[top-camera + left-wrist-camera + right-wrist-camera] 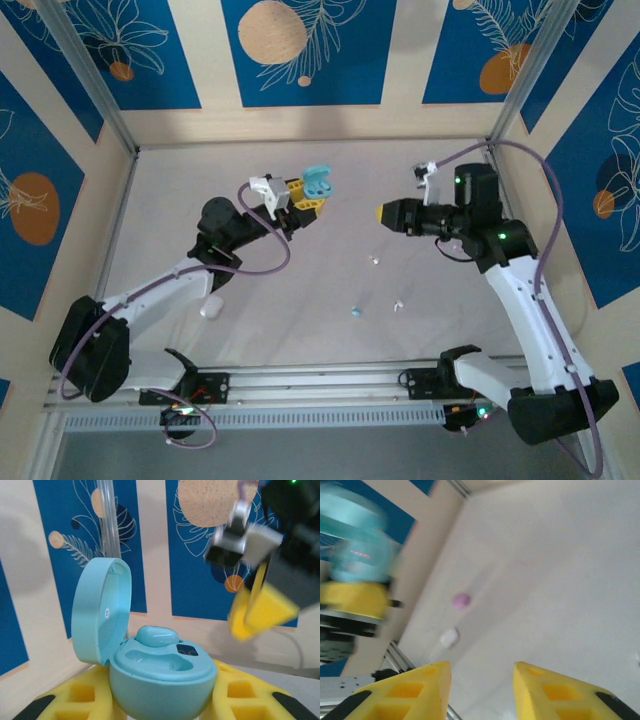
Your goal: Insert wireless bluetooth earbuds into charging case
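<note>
A light blue charging case [162, 677] stands upright with its lid [100, 612] swung open, and my left gripper [162, 692] is shut on its body, a yellow finger [75, 700] on each side. One light blue earbud [156, 636] sits in the rear slot. The front slot [160, 661] is empty. From above, the case [318, 184] is held over the far middle of the table. My right gripper [384, 213] hovers to its right, pointing at it, and is open [482, 680] with nothing between its fingers. Loose on the table lie a blue earbud [356, 311] and two white earbuds [375, 260] [397, 305].
A white pebble-shaped case [210, 308] lies near the left arm, with a small pink round thing [461, 600] close to it. Patterned blue and cream walls [300, 50] enclose the table. An aluminium rail [330, 380] runs along the near edge.
</note>
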{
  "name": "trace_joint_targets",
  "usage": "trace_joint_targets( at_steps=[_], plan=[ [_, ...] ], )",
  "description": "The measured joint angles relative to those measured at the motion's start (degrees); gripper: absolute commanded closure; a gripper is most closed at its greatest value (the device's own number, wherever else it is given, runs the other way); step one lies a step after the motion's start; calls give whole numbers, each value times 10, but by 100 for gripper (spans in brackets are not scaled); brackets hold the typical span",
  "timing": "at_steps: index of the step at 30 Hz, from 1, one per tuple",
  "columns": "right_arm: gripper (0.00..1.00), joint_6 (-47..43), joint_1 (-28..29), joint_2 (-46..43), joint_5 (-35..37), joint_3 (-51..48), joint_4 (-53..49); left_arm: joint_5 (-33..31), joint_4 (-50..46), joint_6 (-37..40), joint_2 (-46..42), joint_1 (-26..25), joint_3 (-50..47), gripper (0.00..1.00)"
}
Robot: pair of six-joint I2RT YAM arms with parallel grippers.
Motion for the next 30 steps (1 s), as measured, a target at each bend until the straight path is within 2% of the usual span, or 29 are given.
trace_joint_targets(
  at_steps=[4,11,18,23,30],
  plan=[
    [63,17,12,50,8,-106,-27,-10,-9,6,-15,0,-8,70],
    [61,56,104,83,39,-209,-32,-17,-25,9,-26,-1,-22,70],
    [61,77,150,143,64,-228,1,-17,-28,9,-26,-1,-23,70],
    [56,86,180,193,83,-228,16,-17,-28,9,-26,-1,-23,70],
    [56,76,203,255,122,-221,21,-17,-28,11,-25,-2,-23,70]
  ],
)
